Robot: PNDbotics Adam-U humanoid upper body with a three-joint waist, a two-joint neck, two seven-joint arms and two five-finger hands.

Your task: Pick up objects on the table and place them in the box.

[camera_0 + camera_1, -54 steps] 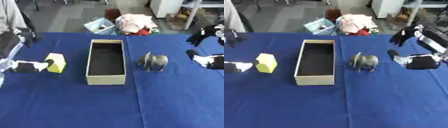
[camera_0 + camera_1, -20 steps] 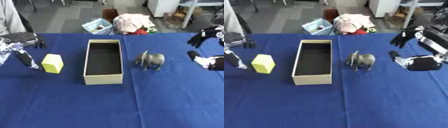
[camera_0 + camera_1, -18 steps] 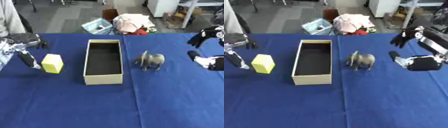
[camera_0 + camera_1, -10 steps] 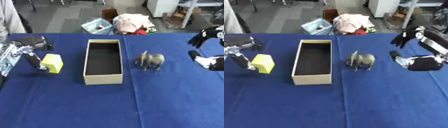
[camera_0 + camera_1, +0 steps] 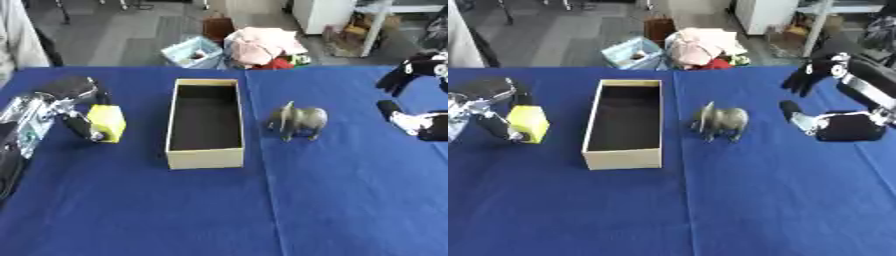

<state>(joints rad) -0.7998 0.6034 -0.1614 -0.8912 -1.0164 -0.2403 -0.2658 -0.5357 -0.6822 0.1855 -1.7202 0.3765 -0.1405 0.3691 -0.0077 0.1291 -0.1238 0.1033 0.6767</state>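
Observation:
A yellow block (image 5: 107, 122) stands on the blue table (image 5: 262, 210) at the left. My left hand (image 5: 63, 102) is on it: the thumb lies against its left face and the fingers curl over its top and far side. An open tan box (image 5: 206, 156) with a dark inside lies left of centre, long side running away from me. Just right of the box stands a grey toy elephant (image 5: 721, 120). My right hand (image 5: 837, 125) hovers open at the right edge, fingers spread, a short way from the elephant.
Beyond the table's far edge are a light blue basket (image 5: 192, 52), a heap of pink and white cloth (image 5: 262, 45) and white furniture legs (image 5: 811, 30). Bare blue cloth fills the whole near half of the table.
My left hand has risen from resting on the table, swung right to the yellow block and closed round it. Box, elephant and right hand have stayed put.

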